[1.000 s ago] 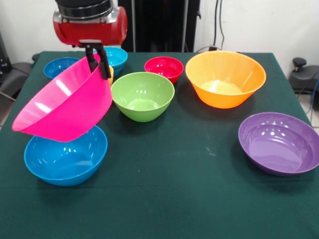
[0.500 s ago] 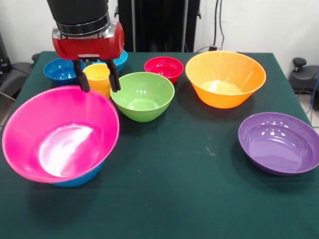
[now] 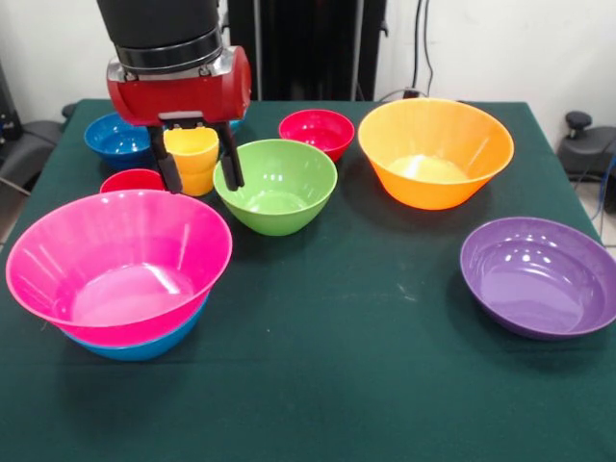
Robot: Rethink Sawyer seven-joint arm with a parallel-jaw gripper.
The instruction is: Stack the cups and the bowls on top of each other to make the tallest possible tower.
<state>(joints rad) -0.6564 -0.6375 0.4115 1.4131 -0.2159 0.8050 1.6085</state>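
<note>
The large pink bowl [image 3: 120, 279] sits upright, nested in the medium blue bowl [image 3: 146, 346], at the front left; together they form a low tower. My gripper [image 3: 198, 173] hangs open just behind and above the pink bowl's far rim, holding nothing. Behind its fingers [image 3: 231, 166] stands the yellow-orange cup [image 3: 192, 154]. The red cup [image 3: 132, 180] peeks out left of it. The green bowl [image 3: 276, 186] stands right of the gripper.
A small red bowl [image 3: 316, 132] and the large orange bowl [image 3: 435, 152] stand at the back. The purple bowl [image 3: 539, 276] rests at the right edge. A dark blue bowl [image 3: 115, 140] is at the back left, partly hidden by the arm.
The gripper opened and let go of the tilted pink bowl. The bowl dropped onto the blue bowl and settled level. The gripper shifted slightly right.
</note>
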